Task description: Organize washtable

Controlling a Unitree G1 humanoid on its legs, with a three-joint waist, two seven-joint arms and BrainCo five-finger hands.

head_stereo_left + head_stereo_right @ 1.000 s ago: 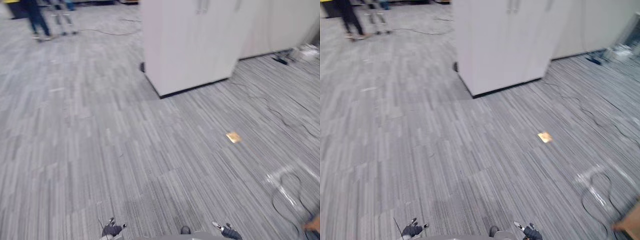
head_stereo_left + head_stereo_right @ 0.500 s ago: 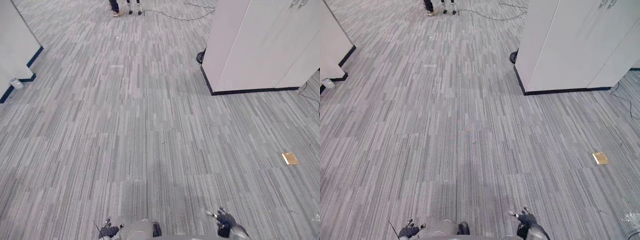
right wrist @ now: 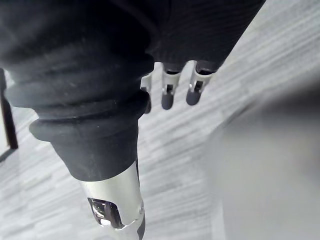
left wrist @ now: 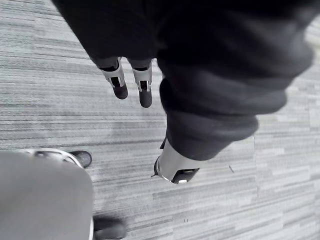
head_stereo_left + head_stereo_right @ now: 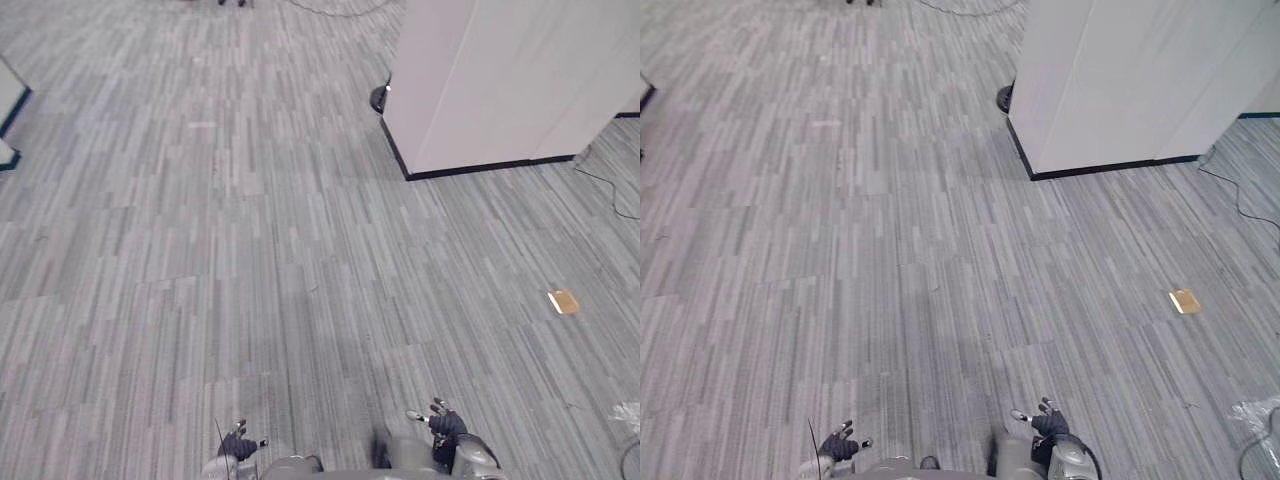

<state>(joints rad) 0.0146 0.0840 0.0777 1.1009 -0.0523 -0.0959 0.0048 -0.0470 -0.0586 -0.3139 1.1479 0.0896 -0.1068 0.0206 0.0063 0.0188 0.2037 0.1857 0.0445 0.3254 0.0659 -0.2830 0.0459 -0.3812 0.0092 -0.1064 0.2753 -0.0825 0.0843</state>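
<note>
Left eye view: grey striped carpet floor fills the ground ahead; a white cabinet stands on a dark plinth at the upper right, with a small dark round thing at its near corner, perhaps a caster, too small to tell. A small tan card lies flat on the carpet to the right. The left hand and right hand hang low at the bottom edge, beside the body, which suits walking rather than reaching.

Right eye view: same scene. A crumpled bit of clear wrap lies at the lower right, near a cable that runs along the floor by the cabinet.

Left wrist view: the left hand's fingers point down toward the carpet, straight and relaxed, thumb apart from them; nothing is between them.

Right wrist view: the right hand's fingers also hang straight and loose, thumb apart, holding nothing.

Washtable: none of these views takes in a washtable or anything that belongs on one, so how its things lie cannot be told.

Stage: as a judgement, the robot is on open floor away from the work, hands free; this fits going toward the washtable as well as leaving it.
</note>
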